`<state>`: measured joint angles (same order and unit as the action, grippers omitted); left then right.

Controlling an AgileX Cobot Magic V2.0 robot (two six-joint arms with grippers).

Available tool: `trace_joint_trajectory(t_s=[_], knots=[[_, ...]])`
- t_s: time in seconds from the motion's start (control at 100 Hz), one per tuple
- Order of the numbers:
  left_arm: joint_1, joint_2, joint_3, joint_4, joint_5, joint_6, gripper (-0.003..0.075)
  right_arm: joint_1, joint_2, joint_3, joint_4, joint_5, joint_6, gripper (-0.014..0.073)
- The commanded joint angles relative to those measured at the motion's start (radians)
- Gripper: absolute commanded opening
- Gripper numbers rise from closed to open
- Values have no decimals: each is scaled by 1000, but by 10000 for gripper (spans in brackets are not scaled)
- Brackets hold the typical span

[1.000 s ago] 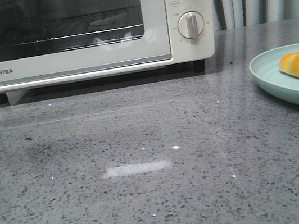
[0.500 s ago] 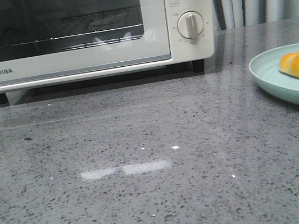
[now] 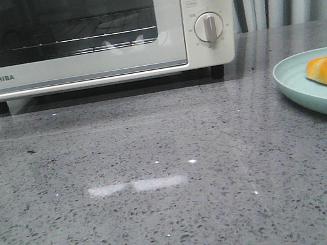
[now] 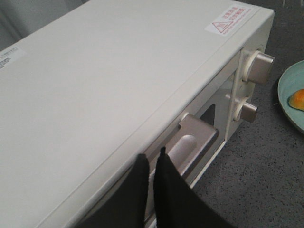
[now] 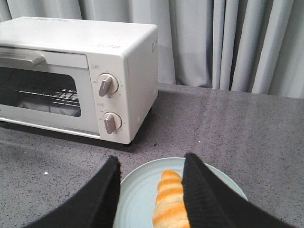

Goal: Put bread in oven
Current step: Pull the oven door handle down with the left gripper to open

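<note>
Bread, the glossy orange-and-yellow striped roll on my pale blue plate at right, looks light and soft; my spread right gripper should pinch its middle. Left gripper, nearly closed and empty, hangs above the closed white oven's door handle.

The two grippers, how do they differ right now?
The left gripper has its fingers nearly together, just above the oven door's handle; the right gripper is spread wide above the bread on its plate. Both have black fingers and hold nothing.

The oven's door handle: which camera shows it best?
The left wrist view: the handle fills the middle, just beyond the nearly closed left gripper. The right wrist view shows it small at the edge; the front view cuts it off.
</note>
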<state>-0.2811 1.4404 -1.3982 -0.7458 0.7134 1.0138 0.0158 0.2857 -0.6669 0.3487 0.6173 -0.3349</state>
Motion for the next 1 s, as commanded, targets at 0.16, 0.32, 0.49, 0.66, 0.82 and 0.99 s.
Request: trace_joint_trajectory(t_s=[0.16,0.32,0.49,0.66,0.82,0.99], knots=[[-10,-6,-34,-28,-53,-12,-20,1,19,-31,14,-89,-13,276],[-10,2,-34,-19,-58,-12,-20,1,19,-31,14,-92,-13,276],[-10,15,-34,-10,-63,-12,-20,1,19,-31,14,-92,-13,276],[-10,15,-34,-8,-35,-12,-20,1,19,-31,14,-95,-13,276],[-10,15,-34,-6,24,-12,-20,1,19,-31,14,-95,-13,276],[-10,15,-32,-4,95,-12,-20,1,19,-31,14,-95,-13,276]])
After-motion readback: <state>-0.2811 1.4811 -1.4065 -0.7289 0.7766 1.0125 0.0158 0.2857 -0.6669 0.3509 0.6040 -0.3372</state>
